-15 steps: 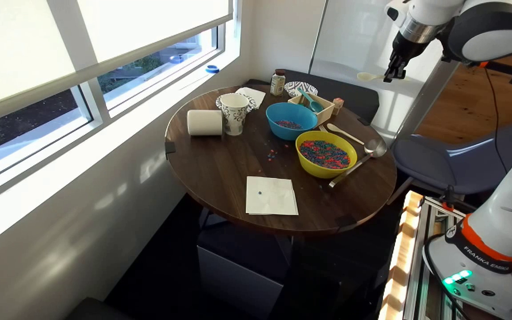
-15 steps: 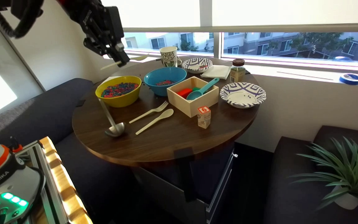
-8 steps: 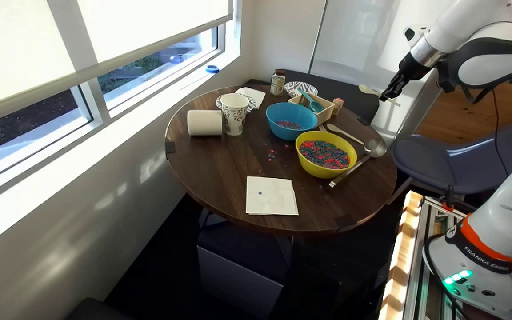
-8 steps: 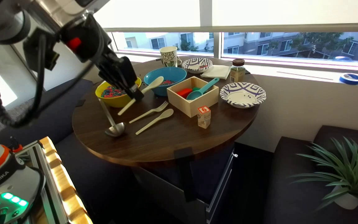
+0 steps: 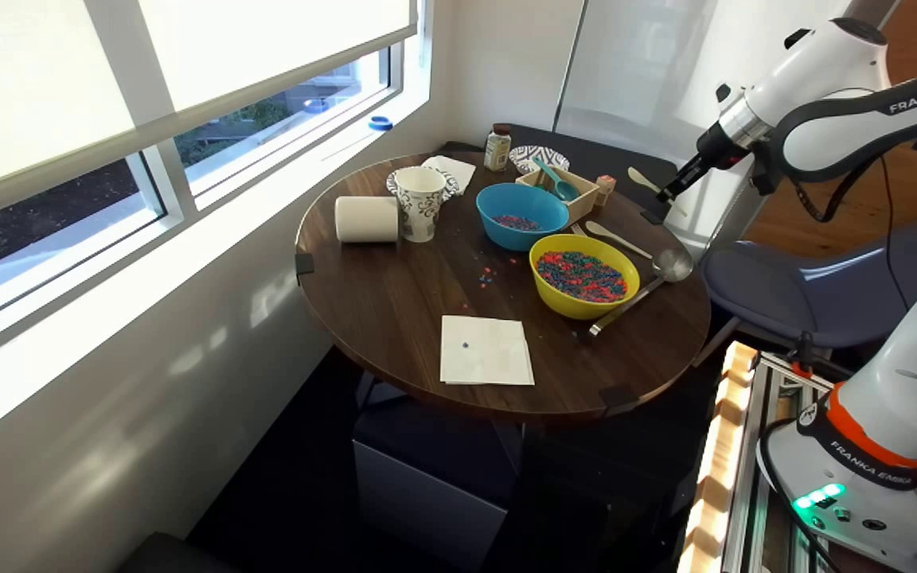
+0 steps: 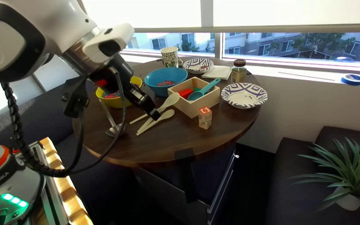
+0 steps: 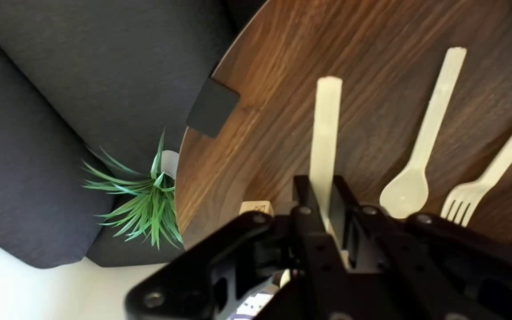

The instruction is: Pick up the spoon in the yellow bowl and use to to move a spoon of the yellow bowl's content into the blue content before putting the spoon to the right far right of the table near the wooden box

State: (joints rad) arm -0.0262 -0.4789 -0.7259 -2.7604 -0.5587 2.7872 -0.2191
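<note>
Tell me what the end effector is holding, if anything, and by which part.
A pale spoon, pinched by its handle in the end effector, roughly midway along the spoon's length.

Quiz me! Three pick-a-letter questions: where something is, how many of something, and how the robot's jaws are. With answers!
1. Where's the teal scoop?
A. yellow bowl
B. wooden box
C. paper cup

2. How many forks can you see?
A. one
B. three
C. five

3. How are the jaws?
A. wide open
B. shut, empty
C. shut on a spoon

1 B: both exterior views show it there.
2 A: the wrist view shows just one.
3 C: the wrist view shows them pinching its handle.
</note>
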